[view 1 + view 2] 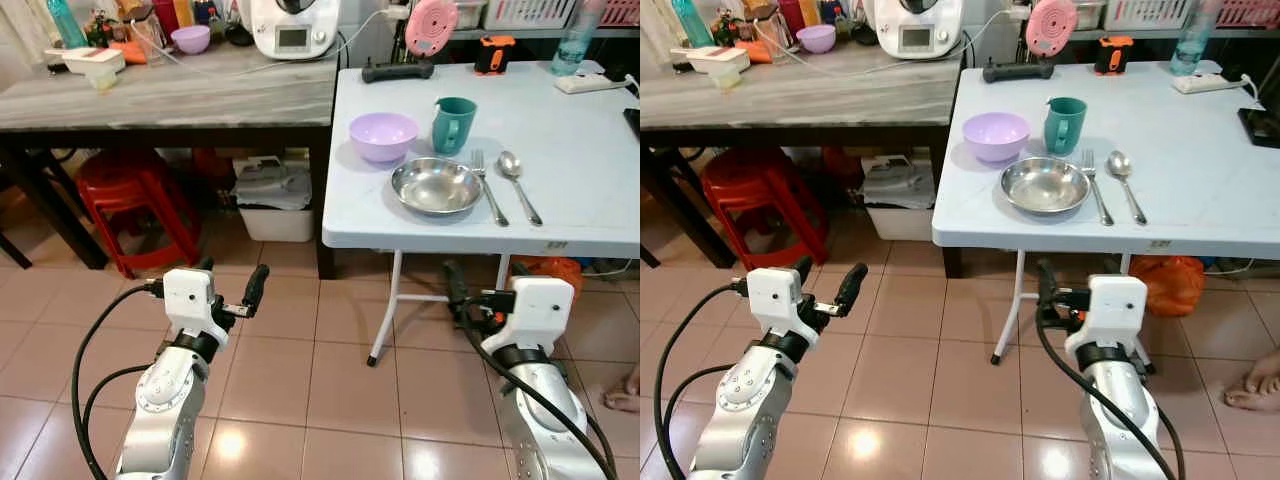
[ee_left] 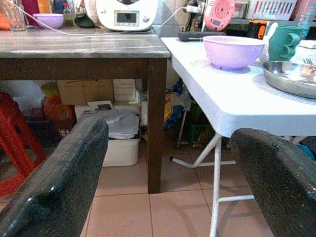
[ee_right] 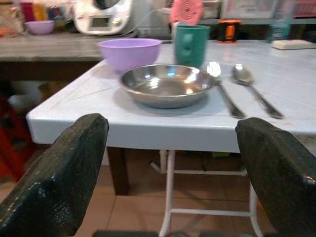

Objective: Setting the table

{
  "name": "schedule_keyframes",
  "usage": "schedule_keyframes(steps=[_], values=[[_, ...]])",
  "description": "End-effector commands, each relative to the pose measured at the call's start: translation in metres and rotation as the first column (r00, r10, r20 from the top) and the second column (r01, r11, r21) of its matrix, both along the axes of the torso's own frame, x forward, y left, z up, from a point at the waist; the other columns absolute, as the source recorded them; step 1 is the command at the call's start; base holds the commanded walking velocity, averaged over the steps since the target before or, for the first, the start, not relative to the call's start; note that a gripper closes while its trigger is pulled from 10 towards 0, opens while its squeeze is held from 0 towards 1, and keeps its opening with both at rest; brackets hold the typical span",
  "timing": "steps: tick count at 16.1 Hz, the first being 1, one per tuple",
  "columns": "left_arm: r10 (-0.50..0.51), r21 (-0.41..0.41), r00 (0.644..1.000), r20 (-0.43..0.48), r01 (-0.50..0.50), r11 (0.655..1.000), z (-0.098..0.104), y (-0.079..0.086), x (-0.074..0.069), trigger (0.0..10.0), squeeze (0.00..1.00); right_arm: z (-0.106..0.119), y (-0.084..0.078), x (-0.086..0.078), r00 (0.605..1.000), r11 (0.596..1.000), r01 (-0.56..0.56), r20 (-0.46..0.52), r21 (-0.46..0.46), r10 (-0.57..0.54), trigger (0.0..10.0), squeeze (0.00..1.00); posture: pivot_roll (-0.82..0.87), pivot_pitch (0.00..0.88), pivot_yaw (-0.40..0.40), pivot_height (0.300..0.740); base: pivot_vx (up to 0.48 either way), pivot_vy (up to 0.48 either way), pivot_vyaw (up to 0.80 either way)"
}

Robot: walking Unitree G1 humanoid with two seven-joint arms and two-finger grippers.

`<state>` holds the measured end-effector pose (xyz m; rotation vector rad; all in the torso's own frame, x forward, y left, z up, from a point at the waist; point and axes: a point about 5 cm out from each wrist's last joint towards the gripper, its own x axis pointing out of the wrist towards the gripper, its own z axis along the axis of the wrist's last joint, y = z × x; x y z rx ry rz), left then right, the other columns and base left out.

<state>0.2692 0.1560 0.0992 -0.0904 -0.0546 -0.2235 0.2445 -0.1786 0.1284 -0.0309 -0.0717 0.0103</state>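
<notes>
Both grippers, left (image 1: 232, 290) and right (image 3: 173, 173), hang empty with fingers spread wide over open floor; I see the steel plate (image 1: 436, 186) near the table's (image 1: 580, 150) front edge.

Polished, mirror-bright metal on the steel plate (image 1: 436, 186), fork (image 1: 488, 188) and spoon (image 1: 519, 184). Smooth, faintly glossy plastic on the lilac bowl (image 1: 383, 136) and teal mug (image 1: 453, 124). Matt pale-blue plastic-looking top on the folding table (image 1: 590, 200), with white painted metal tube legs. Streaked grey, wood-grain-like top on the dark-framed side table (image 1: 180, 100). Glossy red plastic on the stool (image 1: 130, 195). Shiny glazed tile on the floor (image 1: 300, 390), glare spots included. Rough, grainy black rubbery facing on the left gripper (image 2: 168, 197) and right gripper (image 3: 170, 187). Smooth white and pale silvery casing on both arms.
</notes>
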Motion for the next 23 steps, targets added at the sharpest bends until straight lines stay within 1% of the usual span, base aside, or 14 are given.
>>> schedule_keyframes(steps=[1, 2, 3, 4, 6, 7, 10, 16, 23], values=[[-0.001, 0.002, 1.0, 0.008, 0.001, 1.0, 0.0036, 0.0026, -0.0004, 10.0, 0.0, 0.0043, 0.0063, -0.0012, 0.999, 0.999, -0.041, 0.019, -0.011, 0.041, 10.0, 0.0, -0.12, 0.065, 0.074, 0.74, 0.24, 0.0, 0.0], [-0.008, 0.001, 1.0, 0.01, 0.008, 1.0, 0.0037, 0.0023, -0.0003, 10.0, 0.0, 0.0036, 0.0069, -0.0012, 0.999, 0.999, -0.044, 0.016, -0.007, 0.044, 10.0, 0.0, -0.12, 0.062, 0.076, 0.74, 0.251, 0.0, 0.0], [-0.01, 0.001, 1.0, 0.011, 0.01, 1.0, 0.0041, 0.002, 0.0003, 10.0, 0.0, 0.0034, 0.006, 0.0007, 0.999, 0.999, -0.038, 0.009, -0.035, 0.038, 10.0, 0.0, -0.12, 0.06, 0.077, 0.74, 0.27, 0.0, 0.0], [-0.01, 0.0, 1.0, 0.011, 0.01, 1.0, 0.0043, 0.002, 0.0005, 10.0, 0.0, 0.003, 0.006, 0.0016, 0.999, 0.998, -0.039, 0.004, -0.039, 0.04, 10.0, 0.0, -0.12, 0.06, 0.077, 0.74, 0.27, 0.0, 0.0], [-0.018, -0.003, 1.0, 0.012, 0.018, 1.0, 0.0046, 0.0017, 0.0014, 10.0, 0.0, 0.0024, 0.0097, 0.0012, 0.996, 0.996, -0.089, -0.018, -0.01, 0.089, 10.0, 0.0, -0.12, 0.057, 0.077, 0.74, 0.27, 0.0, 0.0], [-0.02, -0.003, 1.0, 0.012, 0.02, 1.0, 0.0046, 0.0015, 0.0016, 10.0, 0.0, 0.0045, 0.0099, 0.0006, 0.996, 0.995, -0.094, 0.001, 0.016, 0.094, 10.0, 0.0, -0.12, 0.056, 0.077, 0.74, 0.27, 0.0, 0.0], [-0.026, -0.004, 1.0, 0.013, 0.026, 1.0, 0.0049, 0.0009, 0.0016, 10.0, 0.0, 0.0039, 0.0075, 0.0018, 0.998, 0.997, -0.067, -0.004, 0.039, 0.067, 10.0, 0.0, -0.12, 0.058, 0.079, 0.74, 0.294, 0.0, 0.0], [-0.04, -0.001, 0.999, 0.013, 0.04, 0.999, 0.0057, 0.0009, 0.0015, 10.0, 0.0, 0.0019, 0.0076, -0.0001, 0.998, 0.997, -0.06, -0.015, 0.053, 0.061, 10.0, 0.0, -0.12, 0.07, 0.09, 0.74, 0.345, 0.0, 0.0], [-0.049, 0.0, 0.999, 0.008, 0.049, 0.999, 0.0053, 0.0004, 0.0012, 10.0, 0.0, 0.0007, 0.0091, 0.0001, 0.998, 0.996, -0.059, -0.019, 0.063, 0.06, 10.0, 0.0, -0.12, 0.075, 0.091, 0.74, 0.351, 0.0, -0.72]])
